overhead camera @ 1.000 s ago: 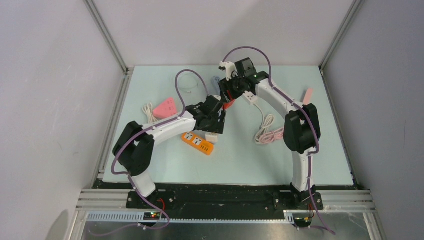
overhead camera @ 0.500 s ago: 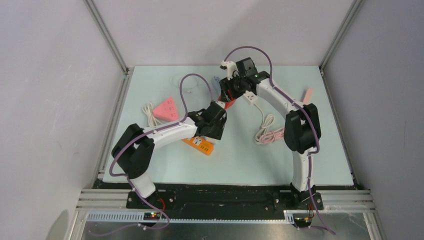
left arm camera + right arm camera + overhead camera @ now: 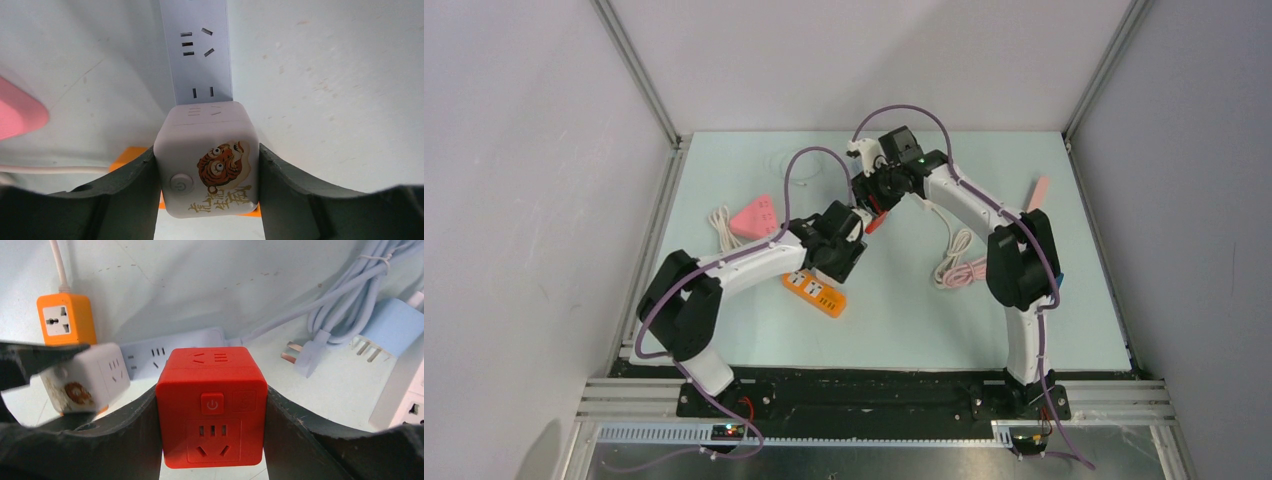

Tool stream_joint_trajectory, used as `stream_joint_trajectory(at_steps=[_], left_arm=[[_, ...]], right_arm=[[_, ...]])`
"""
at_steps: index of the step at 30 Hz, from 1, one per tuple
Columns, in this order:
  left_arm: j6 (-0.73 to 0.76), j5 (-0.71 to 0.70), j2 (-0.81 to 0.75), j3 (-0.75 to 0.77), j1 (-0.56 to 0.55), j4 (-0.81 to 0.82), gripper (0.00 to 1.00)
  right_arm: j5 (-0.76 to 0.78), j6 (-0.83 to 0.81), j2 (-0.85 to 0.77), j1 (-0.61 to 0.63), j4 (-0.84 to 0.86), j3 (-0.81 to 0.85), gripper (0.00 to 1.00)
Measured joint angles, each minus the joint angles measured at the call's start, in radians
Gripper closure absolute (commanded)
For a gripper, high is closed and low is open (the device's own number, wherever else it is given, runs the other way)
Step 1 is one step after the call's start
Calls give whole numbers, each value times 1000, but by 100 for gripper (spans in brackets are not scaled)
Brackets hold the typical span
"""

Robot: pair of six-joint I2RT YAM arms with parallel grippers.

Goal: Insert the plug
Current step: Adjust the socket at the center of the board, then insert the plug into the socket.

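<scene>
Overhead view of two robot arms reaching over a pale blue-green table (image 3: 904,320). The arms meet just left of the table's middle.

The left jaws are closed on a white cube socket (image 3: 207,165) with a tiger sticker, gripping two opposite flat sides. The cube hangs over one end of a pale power strip (image 3: 197,50), whose slots run away toward 12 o'clock in the wrist view. Whether the cube touches the strip cannot be told, and its pins are hidden.

The right jaws likewise clamp a red cube socket (image 3: 212,410) by its sides. It sits at 1 o'clock from the white cube, close beside it.

Both cubes look like rigid moulded plastic: light, hard and glossy. They will likely not crush, but they could slip or twist in the jaws when pushed. The flat side faces seem the best place to hold them, leaving the pin face free and square to the slots.

An orange strip (image 3: 816,292) lies at 7 o'clock from the white cube, and a pink triangular socket (image 3: 755,215) at 10 o'clock. A coiled pink-and-white cable (image 3: 959,268) lies at 3 o'clock. Near the red cube lie a loose three-pin plug (image 3: 300,352) on a bundled cable and a blue adapter (image 3: 395,325).

The table is smooth, matte and lightly scuffed. Plain white walls with metal corner posts enclose it on three sides, and the sockets and cables leave little room around the strip.
</scene>
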Motion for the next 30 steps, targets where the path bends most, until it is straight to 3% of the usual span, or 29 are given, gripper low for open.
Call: stream_joint_trajectory(at_steps=[3,6,12,17,23,30], left_arm=[[50,4,-11,-2,30,-38,62],[66,5,-18,-5,53,-60,49],[66,6,-26,-5,67,-101,10],[61,6,-45,-5,85,-149,1],[18,24,-148,-5,153,-180,0],[-78,51,-362,-6,241,-63,0]], right_arm=[[-1,-25,0,14,-6,0,93],[9,-52,0,28,-18,0,94],[62,-88,25,66,-46,30,96],[64,-87,37,83,-40,34,96],[29,-69,38,97,-14,49,96],[-2,-53,87,148,-19,84,97]])
